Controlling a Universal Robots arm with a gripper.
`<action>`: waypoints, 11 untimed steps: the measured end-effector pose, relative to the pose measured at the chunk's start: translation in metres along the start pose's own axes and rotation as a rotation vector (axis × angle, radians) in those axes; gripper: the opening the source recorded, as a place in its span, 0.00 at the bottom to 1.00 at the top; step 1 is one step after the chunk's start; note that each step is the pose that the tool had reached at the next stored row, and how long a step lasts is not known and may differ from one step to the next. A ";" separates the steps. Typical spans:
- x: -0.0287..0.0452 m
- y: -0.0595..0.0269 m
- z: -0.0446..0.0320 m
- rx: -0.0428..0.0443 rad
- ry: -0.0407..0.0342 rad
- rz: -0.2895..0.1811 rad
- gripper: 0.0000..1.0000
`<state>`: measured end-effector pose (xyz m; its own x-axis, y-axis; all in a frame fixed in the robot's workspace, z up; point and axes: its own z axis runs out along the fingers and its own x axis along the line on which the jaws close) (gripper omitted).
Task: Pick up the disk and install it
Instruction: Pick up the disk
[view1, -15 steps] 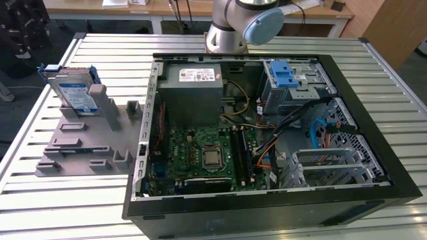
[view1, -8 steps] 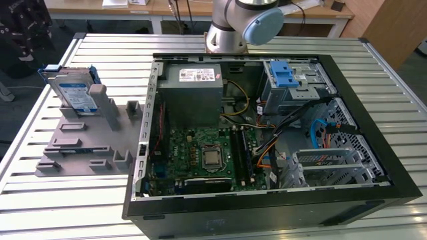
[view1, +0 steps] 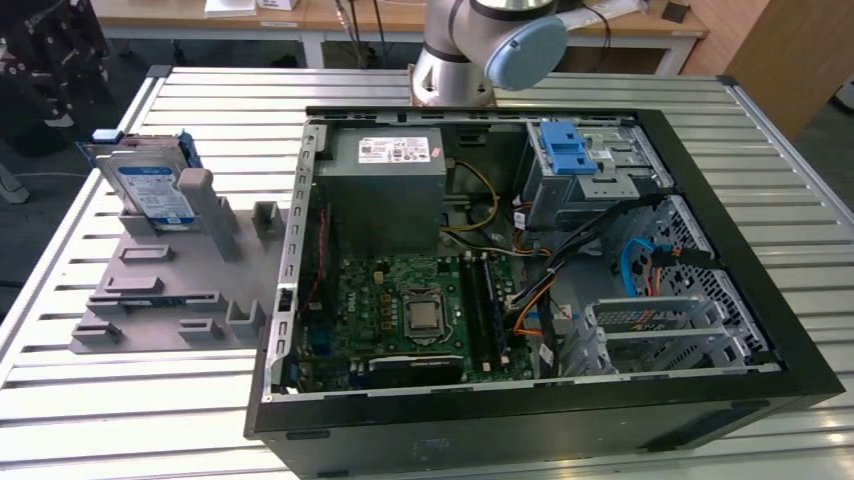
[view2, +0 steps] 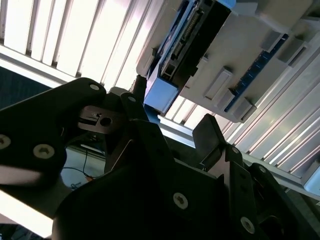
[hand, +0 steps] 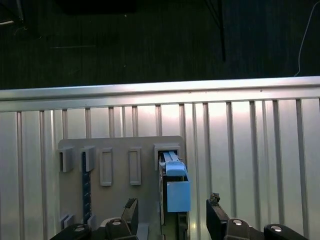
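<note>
The disk (view1: 150, 187), silver with a white-and-blue label and blue rails, stands on edge in a slot of the grey holder (view1: 174, 290) at the exterior view's left. In the first wrist view I look down on the disk's (hand: 173, 186) blue-railed edge in the holder (hand: 115, 200). My gripper (hand: 172, 214) hangs well above it, open, its two black fingers apart and nothing between them. In the second wrist view the disk (view2: 192, 37) and holder (view2: 250, 60) lie beyond the spread fingers of my gripper (view2: 175, 120).
An open black computer case (view1: 747, 300) lies at the exterior view's right, with a grey power-supply box (view1: 387, 190), a motherboard (view1: 414, 310) and a drive bay with a blue latch (view1: 567, 152). The slatted metal table (view1: 174, 400) ends at an edge (hand: 160, 92) just beyond the holder.
</note>
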<state>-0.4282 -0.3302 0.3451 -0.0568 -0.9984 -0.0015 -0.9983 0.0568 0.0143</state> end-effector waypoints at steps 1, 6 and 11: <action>0.0000 0.0003 0.0014 0.0002 0.0000 0.000 0.65; -0.0002 0.0011 0.0065 0.0003 0.0000 0.000 0.65; -0.0004 0.0011 0.0094 0.0003 -0.0001 0.000 0.65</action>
<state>-0.4294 -0.3297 0.3357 -0.0569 -0.9984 -0.0016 -0.9983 0.0568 0.0140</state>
